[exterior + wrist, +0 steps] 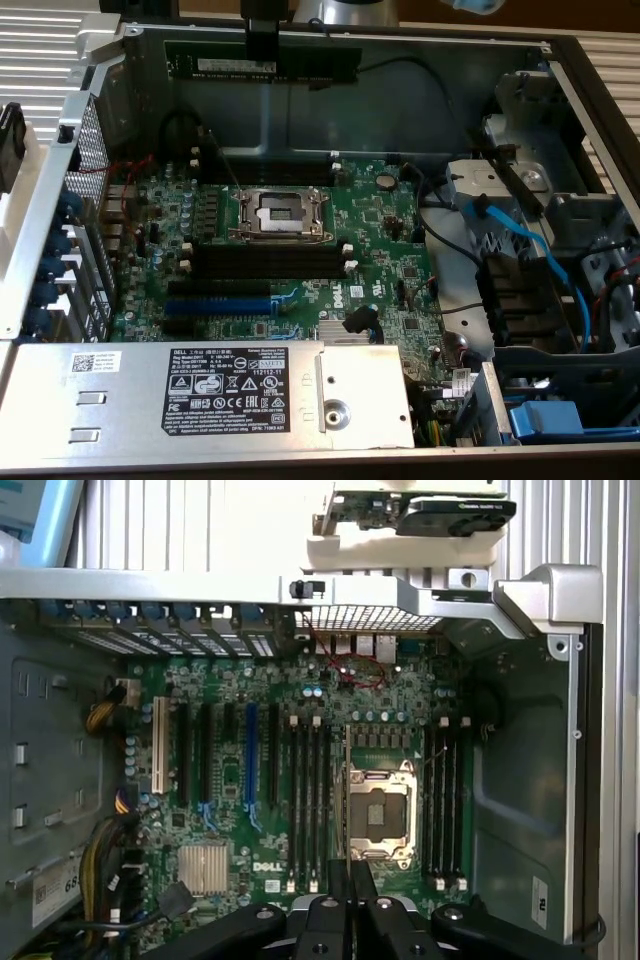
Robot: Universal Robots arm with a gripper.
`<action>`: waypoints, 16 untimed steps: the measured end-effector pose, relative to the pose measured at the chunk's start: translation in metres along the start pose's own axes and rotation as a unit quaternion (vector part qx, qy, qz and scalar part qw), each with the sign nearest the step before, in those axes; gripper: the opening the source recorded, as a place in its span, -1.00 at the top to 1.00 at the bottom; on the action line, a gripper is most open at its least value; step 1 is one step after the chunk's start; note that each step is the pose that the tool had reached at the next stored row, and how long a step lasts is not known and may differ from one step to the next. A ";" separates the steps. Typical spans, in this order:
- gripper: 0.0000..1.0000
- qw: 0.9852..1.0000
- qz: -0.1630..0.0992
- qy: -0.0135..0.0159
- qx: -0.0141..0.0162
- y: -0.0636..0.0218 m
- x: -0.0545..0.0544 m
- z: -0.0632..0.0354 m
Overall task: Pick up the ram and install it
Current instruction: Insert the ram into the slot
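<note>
The ram (300, 66) is a long dark-green stick with a white label. It hangs level above the far side of the open computer case, well clear of the green motherboard (385, 235). My gripper (262, 50) comes down from above and is shut on the stick near its middle. In the wrist view the ram (347, 780) shows edge-on as a thin line running out from the gripper (349, 900), over the board between the CPU socket (378, 815) and one bank of black memory slots (305, 800). The black memory slots (270, 262) stand bare in front of the CPU socket (280, 212).
A silver power supply (200, 385) fills the case's front. Blue cables (520, 235) and a drive cage sit at the exterior view's right. A blue expansion slot (225, 300) lies beside the memory slots. Another card (430, 515) rests outside the case wall.
</note>
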State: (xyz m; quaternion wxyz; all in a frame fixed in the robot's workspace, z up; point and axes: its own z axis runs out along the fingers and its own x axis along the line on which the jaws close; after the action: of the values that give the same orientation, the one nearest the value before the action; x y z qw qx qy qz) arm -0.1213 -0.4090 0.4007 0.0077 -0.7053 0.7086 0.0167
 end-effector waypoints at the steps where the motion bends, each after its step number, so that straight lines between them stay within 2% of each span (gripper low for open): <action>1: 0.76 1.000 0.000 0.000 0.000 0.0000 0.000 0.0018; 12: 0.76 1.000 0.001 0.000 0.000 -0.0003 0.001 0.0219; 16: 0.76 1.000 0.001 0.000 0.000 -0.0004 0.004 0.0290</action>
State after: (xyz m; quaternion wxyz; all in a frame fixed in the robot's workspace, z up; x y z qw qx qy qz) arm -0.1213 -0.4121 0.3716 0.0076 -0.7046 0.7094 0.0166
